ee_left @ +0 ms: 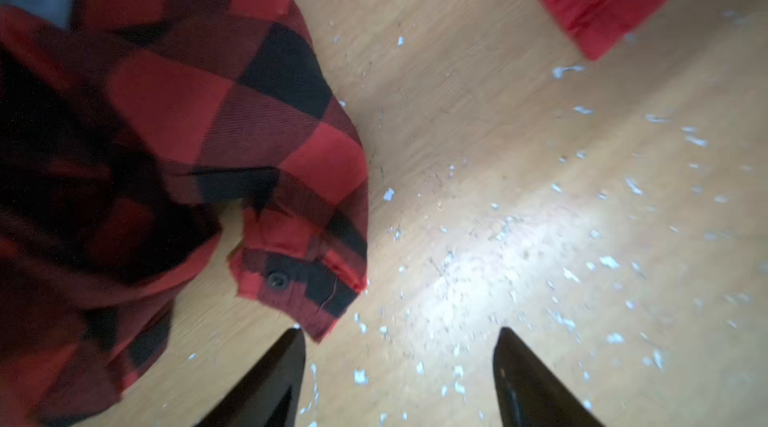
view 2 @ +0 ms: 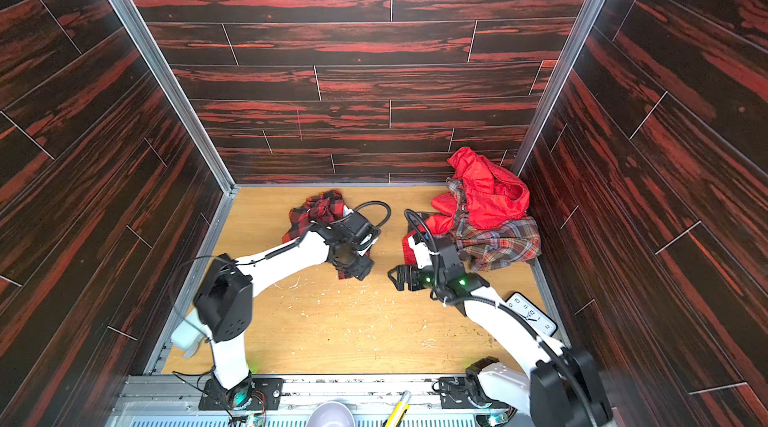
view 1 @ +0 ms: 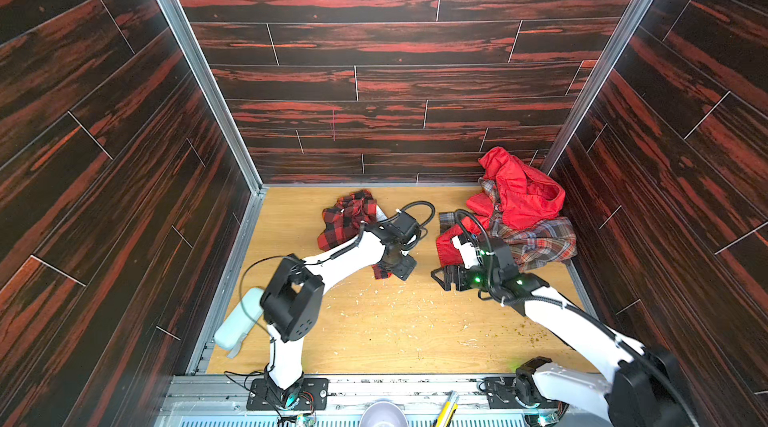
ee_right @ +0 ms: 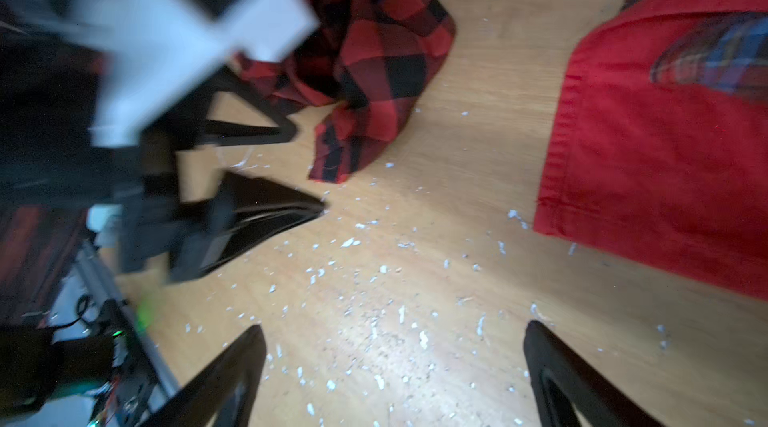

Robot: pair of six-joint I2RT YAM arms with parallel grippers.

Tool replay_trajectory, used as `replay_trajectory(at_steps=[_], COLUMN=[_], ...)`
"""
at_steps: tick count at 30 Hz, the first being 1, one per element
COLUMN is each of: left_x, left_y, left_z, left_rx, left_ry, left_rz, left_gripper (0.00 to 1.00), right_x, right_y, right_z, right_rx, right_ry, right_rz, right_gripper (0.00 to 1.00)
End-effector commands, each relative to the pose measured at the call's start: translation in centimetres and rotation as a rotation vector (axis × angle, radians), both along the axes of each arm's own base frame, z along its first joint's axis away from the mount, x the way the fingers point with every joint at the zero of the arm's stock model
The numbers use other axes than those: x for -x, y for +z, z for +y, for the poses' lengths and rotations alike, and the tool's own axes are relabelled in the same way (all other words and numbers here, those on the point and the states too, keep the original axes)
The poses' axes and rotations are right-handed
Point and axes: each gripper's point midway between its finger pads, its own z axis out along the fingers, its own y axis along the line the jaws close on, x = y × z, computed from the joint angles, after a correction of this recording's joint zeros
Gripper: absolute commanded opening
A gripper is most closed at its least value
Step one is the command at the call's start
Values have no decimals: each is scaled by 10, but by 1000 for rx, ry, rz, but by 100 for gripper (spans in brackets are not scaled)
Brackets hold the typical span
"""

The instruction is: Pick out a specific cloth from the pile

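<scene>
**Checked cloth (view 1: 345,221) lies clear of the pile (view 1: 519,217) — nothing held**

Your pile fills the back right corner of the bench (view 1: 374,333). The plain red garment (view 1: 515,179) is heaped against the wall over the muted plaid shirt (view 1: 540,244), so the corner seems to prop it up. The cloth, in bold red-and-black check, sits crumpled near the back edge, left of the middle and well apart from the pile. Judging by that gap, the picking-out looks done or nearly so.

Your left gripper (ee_left: 399,337) hangs just off the cloth's buttoned cuff (ee_left: 299,262). Its fingers are spread with nothing between them, one tip just beside the cuff's corner. Your right gripper (ee_right: 395,329) hovers over bare wood between cloth and pile, fingers wide and empty — probably parked out of the way.

Dark red-and-black plank walls (view 1: 374,50) close in three sides of the pale wood bench, which is littered with white scraps (ee_left: 388,194).
</scene>
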Motion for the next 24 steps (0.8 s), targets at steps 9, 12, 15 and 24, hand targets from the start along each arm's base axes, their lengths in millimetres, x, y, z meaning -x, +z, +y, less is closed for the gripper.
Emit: replay_trajectory(at_steps=[9,12,15,24], left_x=[-21,-29,-29,-45], left_y=[-44,-52,-60,-11], left_z=[8,11,18,19], left_rx=[-123,-154,-212,-152], left_ry=[69,103,114,159], left_rz=[36,21,41,-44], left_gripper=[69,62,46,0], right_x=[15,13,11,5], right_y=[40,38,40,48], right_z=[-2,-1,2,5], right_rx=[-98,-87,-90,-92], right_ry=[38,42,51,57], right_rz=[-164,-158,-155,-176], right_gripper=[97,97,97,98])
